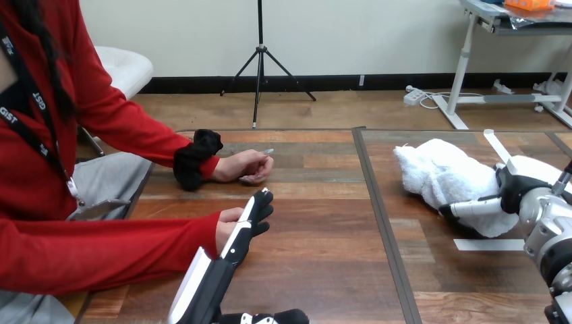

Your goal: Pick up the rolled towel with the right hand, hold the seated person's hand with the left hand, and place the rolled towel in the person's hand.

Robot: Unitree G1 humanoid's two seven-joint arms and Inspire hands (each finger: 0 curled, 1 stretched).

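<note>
At the worktop's right: the rolled towel [442,172] lies on the wood, white and bulky, and its far end looks slack rather than tightly wound.
Right hand [516,187]: set against the towel's near right end, with part of it running along the towel's near side. I cannot tell whether it has closed on the towel.
Left hand [251,223]: its fingers [264,200] are straight and point up past the person's nearer hand. They touch it but are not wrapped round it, and they hold nothing.
Person's nearer hand [226,228]: is held up above the left of the worktop [317,270], partly covered by the left hand. I cannot tell which way its palm faces.
Person's farther hand [246,166]: lies loosely curled on the wood, untouched by the robot and well apart from the towel.
Risk, unrolling: a grip on one end alone would probably let the slack end sag or uncoil as the towel lifts.
Risk, dropping: the towel has to cross most of the worktop to reach the person, so a shallow grip could lose it on the way.
Risk, no hold: flat fingers do not steady the person's hand, which could slide away when the towel arrives.
Risk, blocked palm: the left hand against the person's hand leaves little room to receive, so the towel might land on the robot's own fingers and roll off.
Risk, pressure: closing or pressing down too firmly on the person's hand could hurt.
</note>
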